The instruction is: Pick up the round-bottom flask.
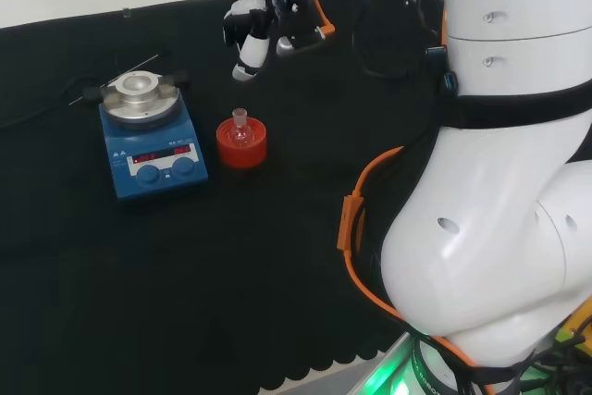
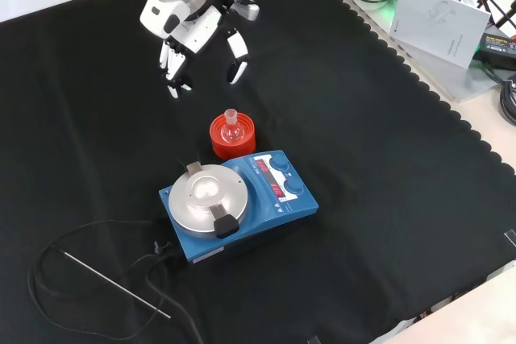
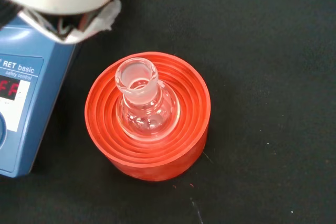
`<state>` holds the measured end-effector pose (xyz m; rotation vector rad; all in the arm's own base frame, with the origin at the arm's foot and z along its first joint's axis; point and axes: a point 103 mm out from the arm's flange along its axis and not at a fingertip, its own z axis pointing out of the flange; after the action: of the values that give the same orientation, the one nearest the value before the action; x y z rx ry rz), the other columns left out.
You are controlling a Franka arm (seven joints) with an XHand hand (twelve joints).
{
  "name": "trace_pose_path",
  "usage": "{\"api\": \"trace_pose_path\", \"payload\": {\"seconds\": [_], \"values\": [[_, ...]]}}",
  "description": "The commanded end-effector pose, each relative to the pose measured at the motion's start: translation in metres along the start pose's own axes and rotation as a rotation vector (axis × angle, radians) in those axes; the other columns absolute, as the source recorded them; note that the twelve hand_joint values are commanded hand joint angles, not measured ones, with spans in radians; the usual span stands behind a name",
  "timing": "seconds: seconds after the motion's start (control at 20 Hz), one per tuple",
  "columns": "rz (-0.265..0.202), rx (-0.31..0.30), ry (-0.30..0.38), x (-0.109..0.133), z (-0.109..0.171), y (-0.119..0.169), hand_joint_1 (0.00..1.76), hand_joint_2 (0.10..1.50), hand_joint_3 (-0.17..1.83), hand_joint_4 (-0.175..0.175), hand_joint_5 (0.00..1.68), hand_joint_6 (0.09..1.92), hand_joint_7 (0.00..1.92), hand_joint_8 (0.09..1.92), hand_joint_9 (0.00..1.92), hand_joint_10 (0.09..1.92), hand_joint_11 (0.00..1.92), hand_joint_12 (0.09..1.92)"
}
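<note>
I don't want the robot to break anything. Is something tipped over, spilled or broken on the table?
Nothing stands out. The round-bottom flask sits upright in its red ribbed stand, beside the blue hotplate, with no spill on the cloth. The hand hangs above, holding nothing.

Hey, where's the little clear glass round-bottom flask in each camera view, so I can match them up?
Head view: small clear glass round-bottom flask left of centre, on the red ribbed ring stand.
Front view: flask centre, on the stand.
Wrist view: flask centre, in the stand.
Shared landmark: blue stirrer plate beside the stand.
</note>
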<state>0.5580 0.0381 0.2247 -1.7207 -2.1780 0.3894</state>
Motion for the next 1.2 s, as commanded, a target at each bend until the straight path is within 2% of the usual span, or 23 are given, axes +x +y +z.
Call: {"api": "trace_pose_path", "payload": {"seconds": [0.05, 0.55, 0.7, 1.2], "values": [[-0.001, -0.024, 0.021, -0.004, 0.006, 0.005, 0.95, 0.37, 0.95, -0.163, 0.24, 0.9, 0.57, 0.98, 0.68, 0.93, 0.52, 1.4], [-0.005, -0.002, 0.047, -0.004, 0.029, 0.021, 0.91, 0.39, 0.95, -0.164, 0.25, 0.91, 0.58, 0.99, 0.71, 0.93, 0.55, 1.39], [-0.015, 0.037, 0.03, -0.005, 0.035, 0.018, 0.9, 0.39, 0.94, -0.163, 0.25, 0.91, 0.57, 0.98, 0.69, 0.93, 0.54, 1.4], [-0.039, 0.084, 0.017, 0.008, 0.049, -0.003, 0.85, 0.38, 0.91, -0.155, 0.23, 0.89, 0.5, 1.0, 0.6, 0.97, 0.46, 1.44]]}}
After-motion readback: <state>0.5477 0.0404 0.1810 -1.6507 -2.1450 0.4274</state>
